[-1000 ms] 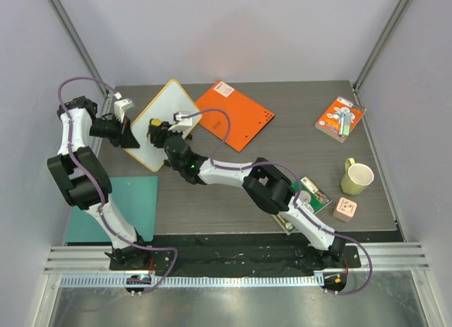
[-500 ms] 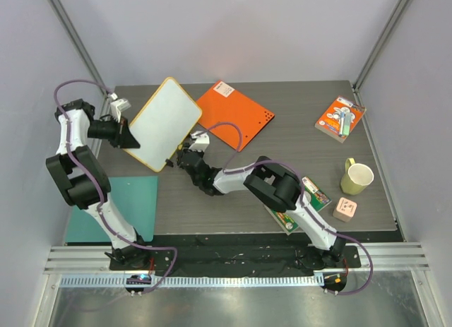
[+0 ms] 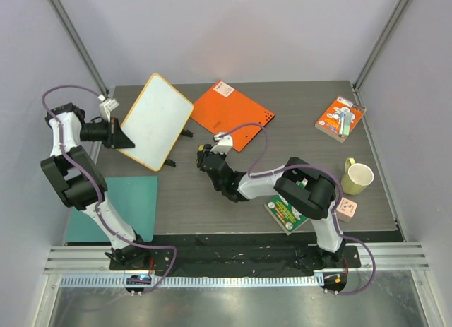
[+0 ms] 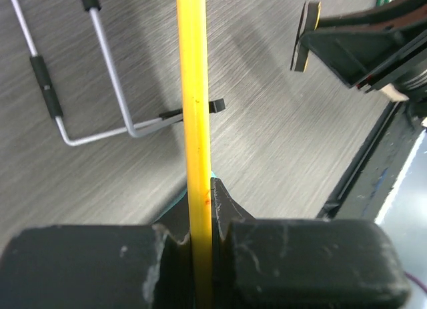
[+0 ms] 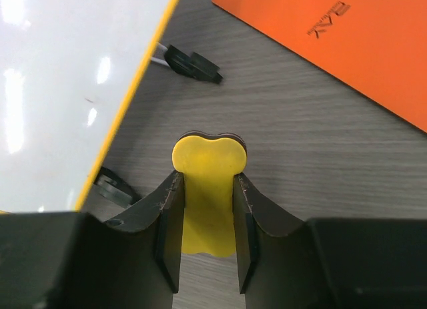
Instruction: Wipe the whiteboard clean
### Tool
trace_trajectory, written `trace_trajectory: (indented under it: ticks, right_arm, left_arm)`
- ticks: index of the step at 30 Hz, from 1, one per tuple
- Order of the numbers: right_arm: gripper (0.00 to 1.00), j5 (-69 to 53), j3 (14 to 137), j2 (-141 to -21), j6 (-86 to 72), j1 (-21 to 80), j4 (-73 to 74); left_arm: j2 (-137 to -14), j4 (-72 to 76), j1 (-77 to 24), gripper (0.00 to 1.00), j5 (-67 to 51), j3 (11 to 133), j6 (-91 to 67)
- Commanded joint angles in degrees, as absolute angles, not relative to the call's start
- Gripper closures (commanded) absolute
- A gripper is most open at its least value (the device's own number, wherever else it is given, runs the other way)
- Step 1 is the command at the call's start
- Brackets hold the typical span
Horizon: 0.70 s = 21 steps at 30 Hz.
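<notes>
The whiteboard (image 3: 157,120) stands tilted at the bench's (image 3: 296,140) back-left corner, its wire stand (image 4: 110,82) behind it and the orange board (image 3: 234,115) just beside. The left tool (image 4: 200,245) is pressed together on the whiteboard's yellow rim, pinching its left edge. The right tool (image 5: 207,189) sits apart from the whiteboard, nearer the bench's middle, and pinches a yellow eraser (image 5: 207,159).

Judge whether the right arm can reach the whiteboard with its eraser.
Probably yes: the right gripper, shut on the eraser, sits beside the whiteboard, held tilted by the left gripper; the gap between looks clear.
</notes>
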State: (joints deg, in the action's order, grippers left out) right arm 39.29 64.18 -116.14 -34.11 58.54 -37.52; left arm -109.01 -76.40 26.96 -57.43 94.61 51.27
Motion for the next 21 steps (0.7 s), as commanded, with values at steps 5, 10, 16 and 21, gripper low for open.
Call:
trace_trajectory:
  ticks: [5, 10, 16, 21]
  right_arm:
    - [0.99, 34.29, 60.64, -111.8, -34.1, 56.34, -31.65]
    - [0.99, 27.79, 61.26, -111.27, -33.31, 54.93, -28.57]
    - [0.98, 23.82, 59.42, -110.92, -35.07, 53.44, -29.62]
    - [0.96, 19.25, 58.01, -111.44, -36.73, 51.68, -31.64]
  left_arm:
    - [-106.7, -75.58, 27.51, 1.0, -59.59, 96.15, 39.38]
    - [-108.81, -80.68, 27.6, 1.0, -58.1, 99.4, 41.31]
    - [-109.07, -79.71, 27.6, 1.0, -56.34, 98.35, 42.44]
    - [-113.2, -85.07, 27.42, 1.0, -56.95, 99.75, 48.07]
